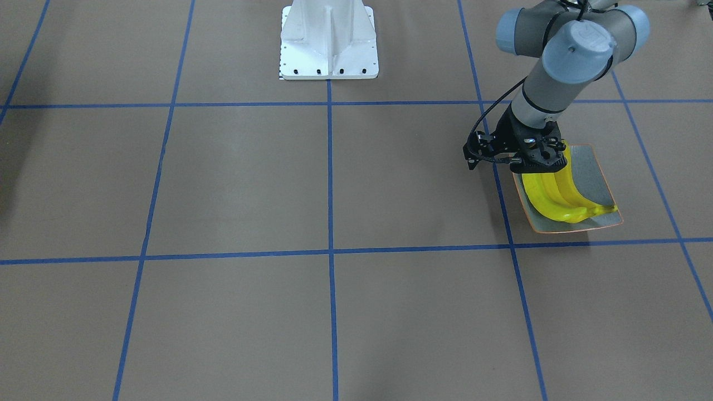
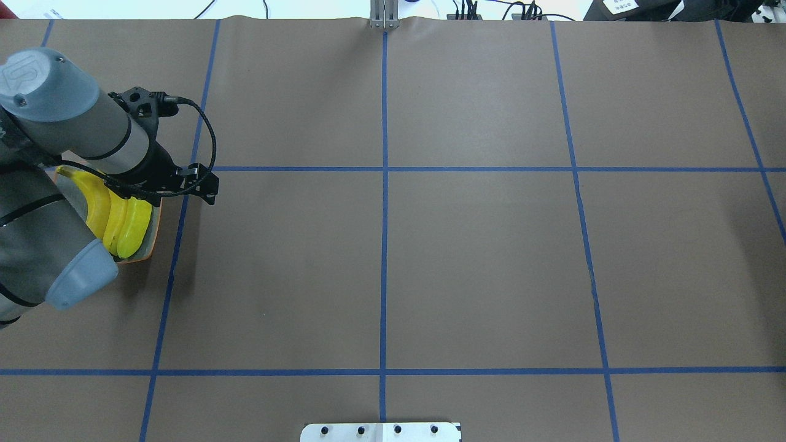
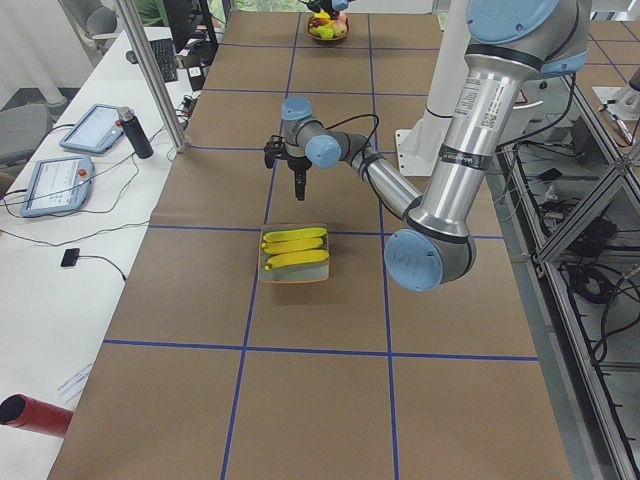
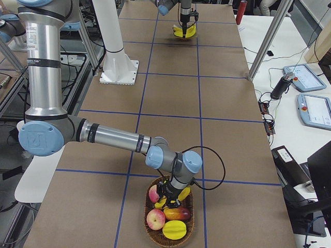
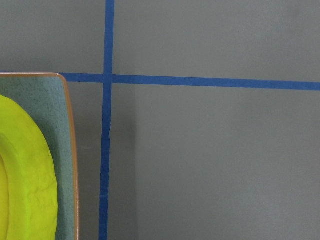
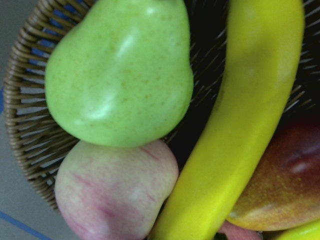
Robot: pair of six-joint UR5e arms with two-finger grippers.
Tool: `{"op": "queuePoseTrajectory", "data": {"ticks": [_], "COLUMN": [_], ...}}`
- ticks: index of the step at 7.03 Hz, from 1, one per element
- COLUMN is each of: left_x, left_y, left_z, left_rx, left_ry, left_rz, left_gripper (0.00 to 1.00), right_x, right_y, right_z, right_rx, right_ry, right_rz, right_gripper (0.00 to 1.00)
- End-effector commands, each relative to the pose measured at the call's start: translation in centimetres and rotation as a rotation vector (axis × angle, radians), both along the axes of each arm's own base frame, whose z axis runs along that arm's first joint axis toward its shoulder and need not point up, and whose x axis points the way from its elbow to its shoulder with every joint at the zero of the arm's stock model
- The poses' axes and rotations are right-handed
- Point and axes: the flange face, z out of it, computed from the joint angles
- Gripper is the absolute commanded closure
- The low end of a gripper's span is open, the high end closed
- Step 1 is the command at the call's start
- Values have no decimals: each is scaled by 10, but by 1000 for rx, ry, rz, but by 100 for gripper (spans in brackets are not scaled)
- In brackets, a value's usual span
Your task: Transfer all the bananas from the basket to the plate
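Matte brown table (image 1: 250,184), glossy curved bananas (image 1: 551,196), squarish plate (image 1: 600,174)

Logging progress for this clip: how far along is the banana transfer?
Done: three bananas lie side by side on the plate, with the left gripper raised near it. In hand: the right gripper is down in the wicker basket at a banana lying there; whether it grips it, I cannot tell. Left: carrying that banana to the plate.

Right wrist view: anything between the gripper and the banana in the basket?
Nothing visible covers the banana; its top is bare. A green pear, an apple and a mango crowd its sides in the basket.
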Motion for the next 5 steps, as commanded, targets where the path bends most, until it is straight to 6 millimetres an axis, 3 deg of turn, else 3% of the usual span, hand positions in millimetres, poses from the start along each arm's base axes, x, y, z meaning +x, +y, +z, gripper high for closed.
{"op": "queuePoseTrajectory", "data": {"ticks": [1,2,5], "left_x": [1,1,1], "left_y": [0,0,0], "left_z": [1,0,1], "left_rx": [0,1,0], "left_ry": [-3,-2,-3], "left_rz": [0,0,0], "left_gripper": [0,0,0], "right_x": [0,-1,-8], "right_y": [-3,-10,-43], "right_z": [-2,-7,-35], "right_rx": [4,12,51], "right_ry": [6,5,-20], "right_rz": [2,7,29], "right_gripper": [60,50,52]}}
